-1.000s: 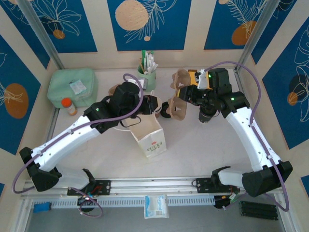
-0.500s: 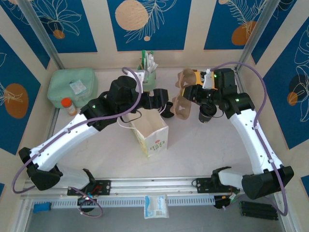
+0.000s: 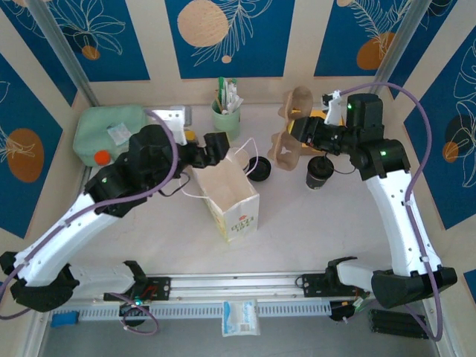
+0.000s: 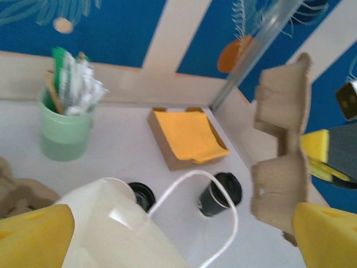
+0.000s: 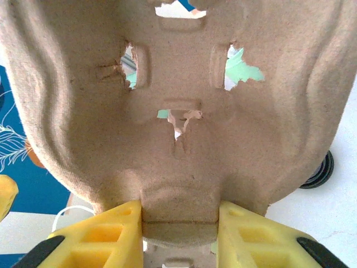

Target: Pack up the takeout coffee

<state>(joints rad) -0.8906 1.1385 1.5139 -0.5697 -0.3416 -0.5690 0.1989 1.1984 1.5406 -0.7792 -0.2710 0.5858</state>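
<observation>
**Item 1: takeout coffee** (image 3: 318, 172). Standing upright on the table (image 3: 297, 223), right of centre in the top view, and wearing its black lid. It is sitting just below and right of the cup carrier and apart from both tools. In the left wrist view it is showing low centre (image 4: 220, 194), behind the bag's cord handle (image 4: 223, 212).

**Item 2: right tool** (image 3: 305, 134). Gripping the pulp cup carrier (image 3: 285, 149) by one edge and holding it on edge above the table, upper right of centre. In the right wrist view the yellow fingers (image 5: 106, 234) are pinching the carrier's rim (image 5: 178, 111) from both sides.

**Item 3: left tool** (image 3: 221, 146). Jaws standing wide and holding nothing, hovering above the upper left corner of the white paper bag (image 3: 232, 199).

**Item 4: paper bag.** Standing open at the centre of the table.

**Item 5: round black item** (image 3: 259, 169). Lying just right of the bag's mouth. It is possibly a loose lid or a second cup, but the view is too poor to say.

**Item 6: mint-green cup** (image 3: 227, 117). Standing at the top centre and holding stirrers.

**Item 7: green case** (image 3: 111, 130). Resting at the upper left.
</observation>
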